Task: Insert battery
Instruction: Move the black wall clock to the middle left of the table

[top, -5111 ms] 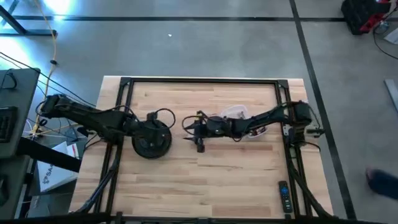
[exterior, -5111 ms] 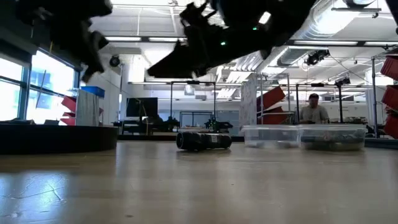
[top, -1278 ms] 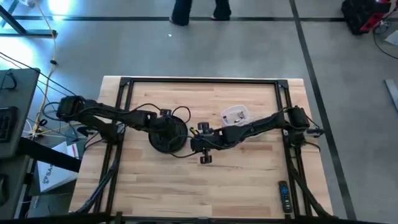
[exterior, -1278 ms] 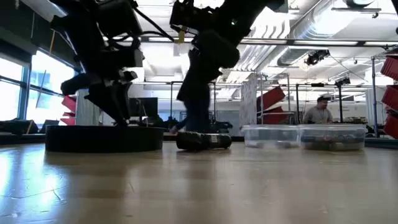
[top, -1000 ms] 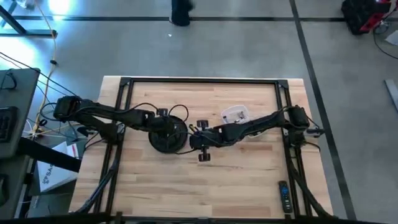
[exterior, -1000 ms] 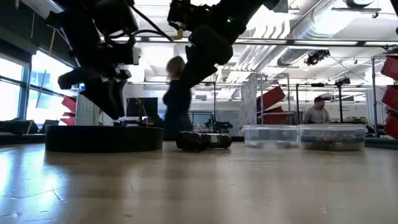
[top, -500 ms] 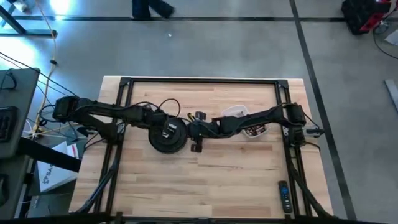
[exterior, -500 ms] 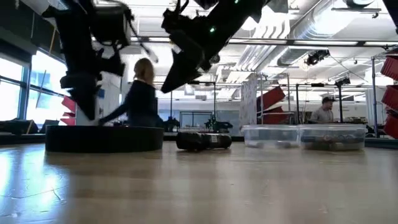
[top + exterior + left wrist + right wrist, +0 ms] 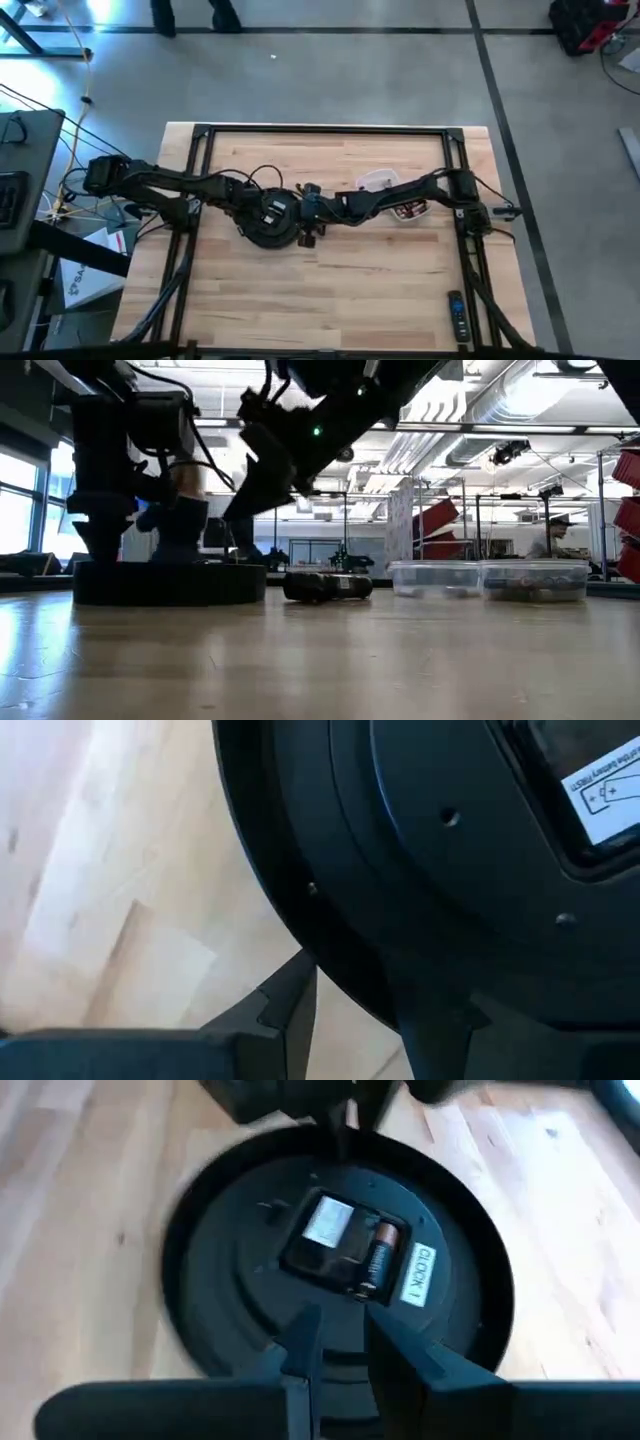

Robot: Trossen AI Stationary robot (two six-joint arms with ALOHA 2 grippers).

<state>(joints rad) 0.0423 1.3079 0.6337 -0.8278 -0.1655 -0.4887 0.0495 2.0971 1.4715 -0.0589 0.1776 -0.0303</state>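
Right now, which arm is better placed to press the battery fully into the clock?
Right. Its tool hovers over the round black clock, facing the seated copper-topped battery. The left tool grips the clock's rim.

We see a pale butcher-block counter [image 9: 330, 290] with a black metal frame [image 9: 325, 129], standing on a grey concrete floor [image 9: 330, 70] crossed by dark tape lines [image 9: 505, 110]; at the floor's far edge the legs of a person [image 9: 190, 14] show. Across the counter we look into a wide workshop with bright windows [image 9: 20, 495] on one side, white ceiling ducts [image 9: 540, 395] and strip lights overhead. Further in, we see red bins [image 9: 628, 500] on racks at the side and a person [image 9: 556, 536] seated far back.
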